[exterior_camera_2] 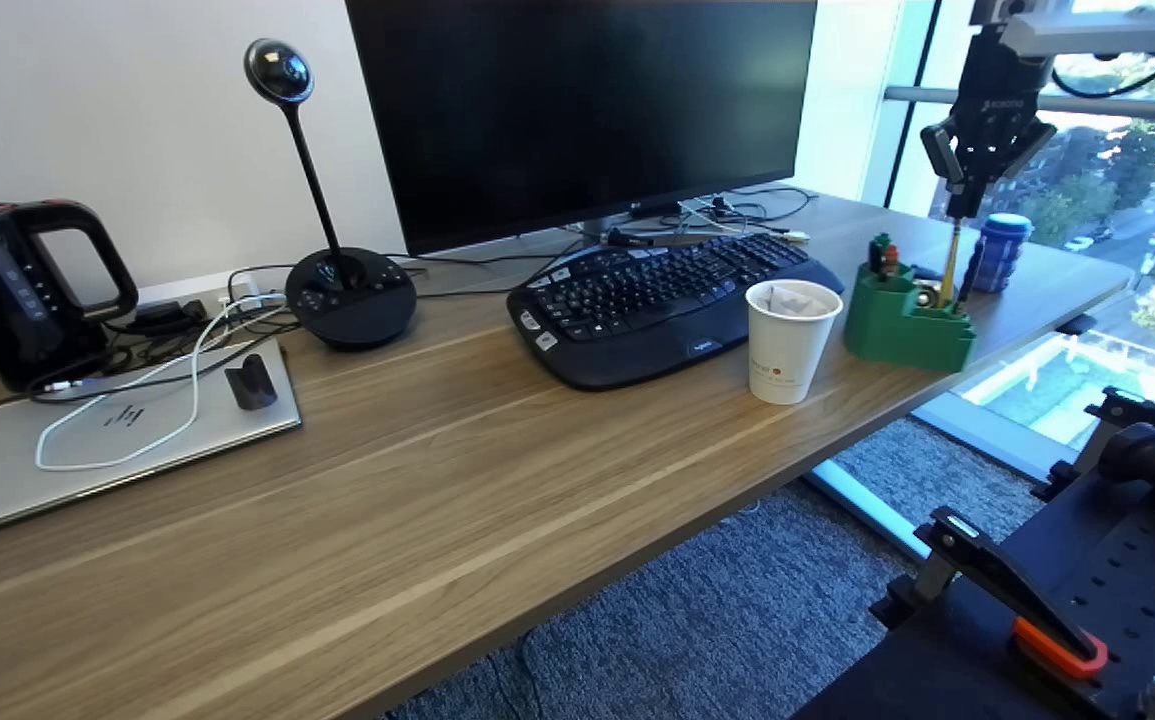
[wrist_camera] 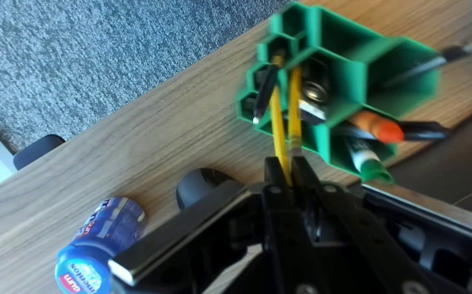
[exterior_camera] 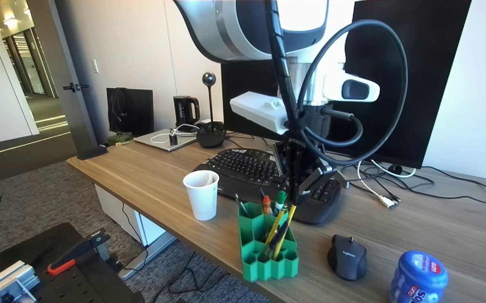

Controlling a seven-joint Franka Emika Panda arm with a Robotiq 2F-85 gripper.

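Observation:
My gripper (wrist_camera: 287, 164) points down over the green pen holder (exterior_camera: 268, 271), its fingers closed around the upper end of a yellow pencil (wrist_camera: 277, 126). The pencil's lower end still stands in the holder. Beside it a second yellow pencil (wrist_camera: 295, 102) leans with its end close to one fingertip; whether they touch I cannot tell. A black pen (wrist_camera: 265, 92), an orange marker (wrist_camera: 385, 130) and a green-capped marker (wrist_camera: 374, 168) occupy the holder as well. In an exterior view the gripper (exterior_camera_2: 965, 205) appears above the holder (exterior_camera_2: 907, 340), the pencil running down from its tips.
A white paper cup (exterior_camera: 203, 202) stands beside the holder near the desk's front edge. Behind are a black keyboard (exterior_camera: 247, 166) and a large monitor (exterior_camera_2: 587, 110). A mouse (exterior_camera: 348, 257) and a blue gum jar (exterior_camera: 419, 277) sit on the holder's other side.

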